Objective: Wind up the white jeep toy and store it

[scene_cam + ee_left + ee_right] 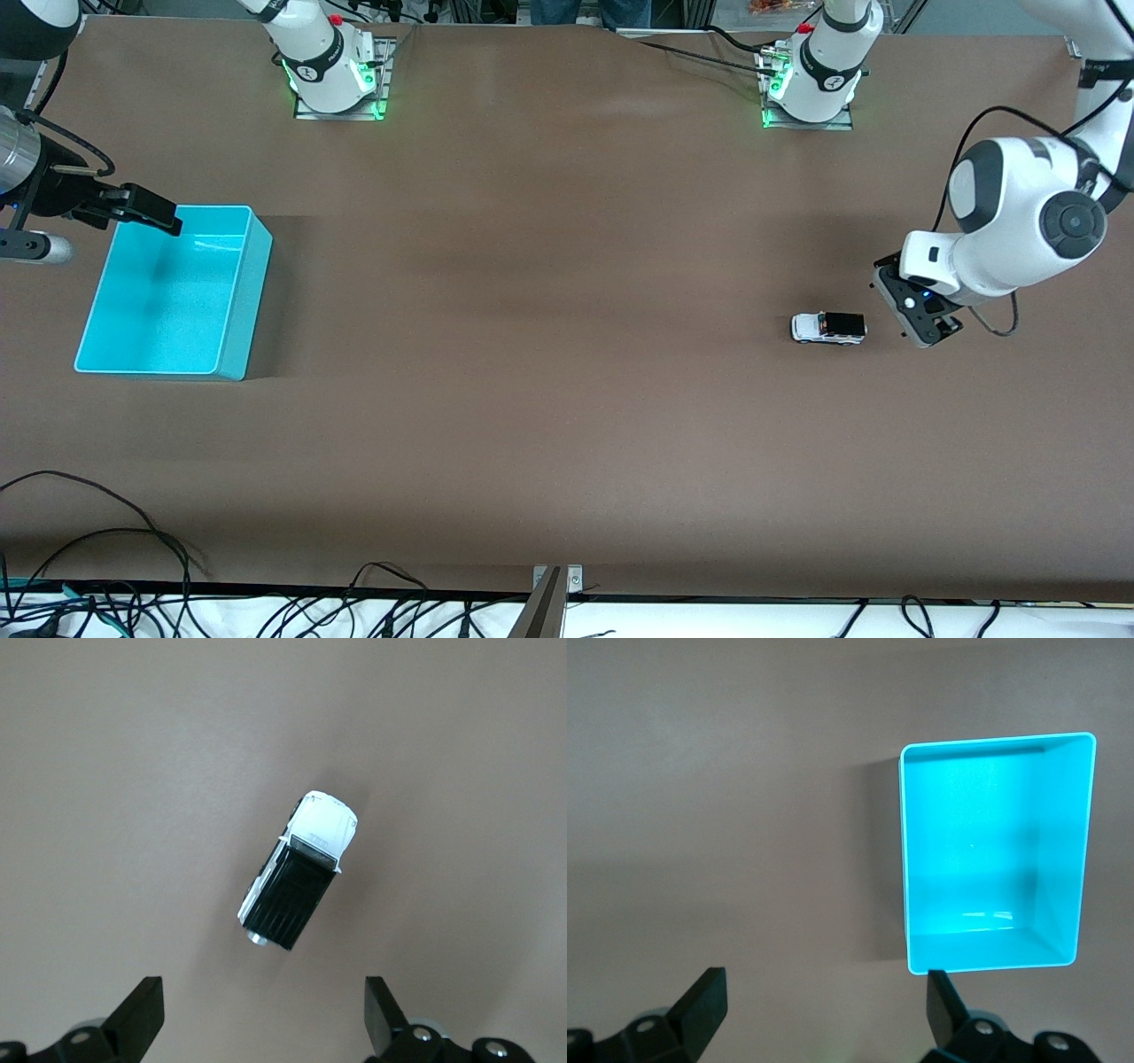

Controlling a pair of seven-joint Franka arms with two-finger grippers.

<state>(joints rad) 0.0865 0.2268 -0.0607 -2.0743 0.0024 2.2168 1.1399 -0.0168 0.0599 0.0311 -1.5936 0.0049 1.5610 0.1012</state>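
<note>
Front view: the white jeep toy [827, 328] sits on the table [549, 399] just beside the left gripper [926, 319], well apart from the turquoise bin [232, 353].

Left wrist view: fingers spread; rotate to straddle the jeep's flanks.

Right wrist view: the right gripper [824, 1010] waits, fingers apart, above the bin.

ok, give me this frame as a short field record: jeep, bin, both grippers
white jeep toy: on its wheels on the table, toward the left arm's end, not held
turquoise bin: toward the right arm's end, nothing inside
left gripper: open, over the table just beside the jeep, not touching it
right gripper: open, over the bin's rim, holding nothing
task state: jeep not yet grasped, not in the bin
</note>
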